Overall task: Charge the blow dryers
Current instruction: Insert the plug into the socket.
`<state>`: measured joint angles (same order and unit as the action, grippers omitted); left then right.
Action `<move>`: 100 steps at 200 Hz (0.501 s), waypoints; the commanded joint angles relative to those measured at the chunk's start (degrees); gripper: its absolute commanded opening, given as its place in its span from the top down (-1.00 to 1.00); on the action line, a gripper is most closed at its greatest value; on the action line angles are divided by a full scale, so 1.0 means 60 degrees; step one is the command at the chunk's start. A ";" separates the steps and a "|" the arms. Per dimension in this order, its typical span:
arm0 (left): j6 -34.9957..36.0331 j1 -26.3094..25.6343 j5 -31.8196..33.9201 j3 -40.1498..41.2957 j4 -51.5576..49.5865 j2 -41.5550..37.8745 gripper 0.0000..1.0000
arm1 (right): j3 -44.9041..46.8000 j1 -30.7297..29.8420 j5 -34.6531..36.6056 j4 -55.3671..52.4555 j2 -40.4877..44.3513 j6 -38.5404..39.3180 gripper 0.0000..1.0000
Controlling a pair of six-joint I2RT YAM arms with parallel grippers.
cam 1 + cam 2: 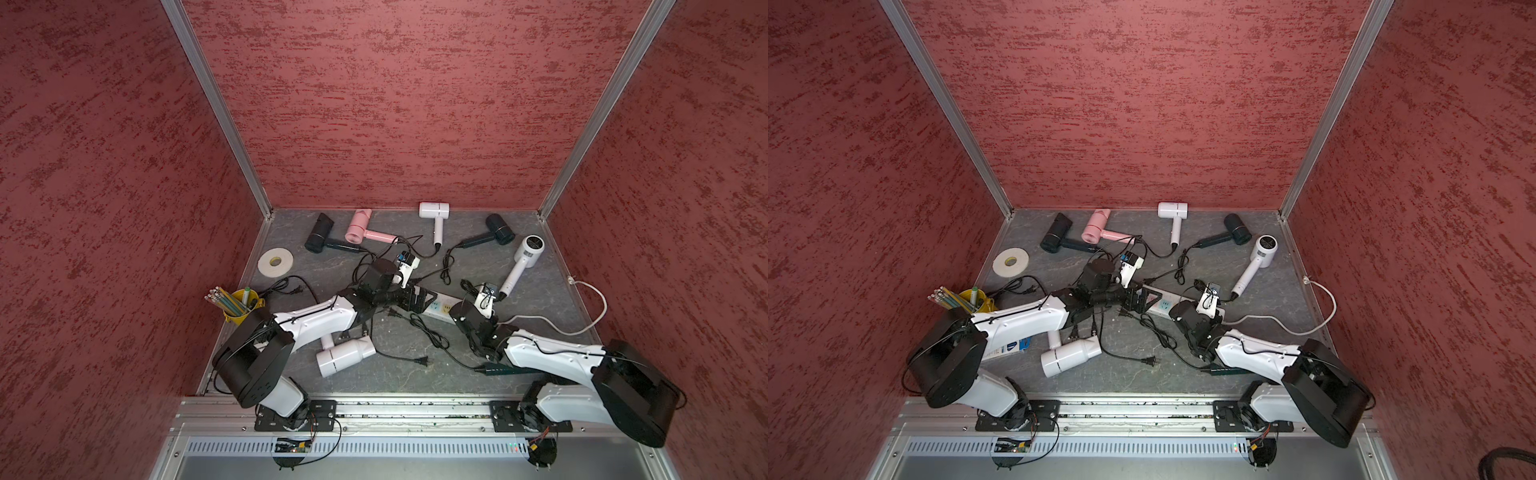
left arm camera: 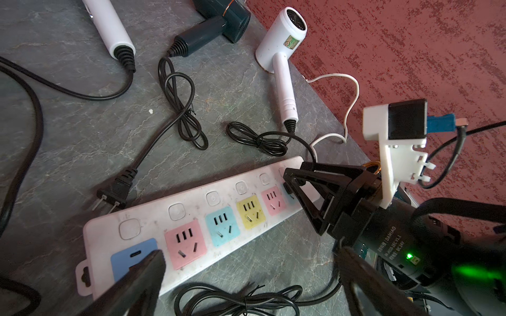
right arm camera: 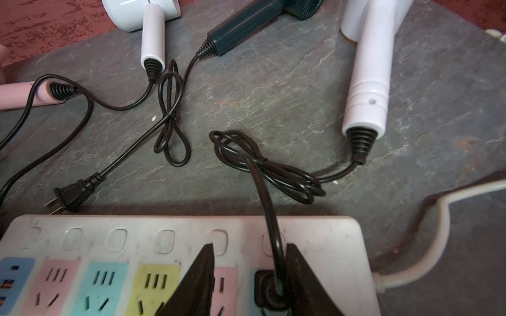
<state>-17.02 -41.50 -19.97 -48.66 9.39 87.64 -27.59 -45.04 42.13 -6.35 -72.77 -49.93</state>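
The left pincer (image 2: 252, 250) hangs wide open and empty over the long white power strip with pastel sockets (image 2: 153, 219), likely waiting for the loose black plug (image 2: 115, 191) just beside it. The right pincer (image 3: 249, 246), partly open, straddles a seated black plug (image 3: 264, 287) without gripping it. That plug's white T-shaped blow dryer (image 3: 367, 82) lies beyond on the grey worktop (image 3: 273, 82).

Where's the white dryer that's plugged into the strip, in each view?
Top view: dryer, rightmost, beyond the strip.
Top view: same place, beyond the strip.
Left wrist: dryer beyond the strip, nearest the red wall.
Right wrist: dryer beyond the strip's cable end, handle toward the camera.
Shared landmark: the strip.
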 commanded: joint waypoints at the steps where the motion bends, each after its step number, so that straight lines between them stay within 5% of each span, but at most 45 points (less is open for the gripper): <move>1: 0.0214 -0.0042 0.0112 -0.0176 -0.0081 -0.0178 -1.00 | -0.0287 0.0157 -0.0664 -0.0980 0.0324 -0.0546 0.12; 100: 0.0214 -0.0042 0.0120 -0.0166 -0.0073 -0.0226 -1.00 | -0.0161 0.1002 -0.2238 -0.0980 0.0417 -0.0579 0.29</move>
<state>-16.86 -41.50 -19.38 -48.64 8.93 87.64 -28.12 -39.51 30.96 -11.62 -69.67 -53.17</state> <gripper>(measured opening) 0.999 0.369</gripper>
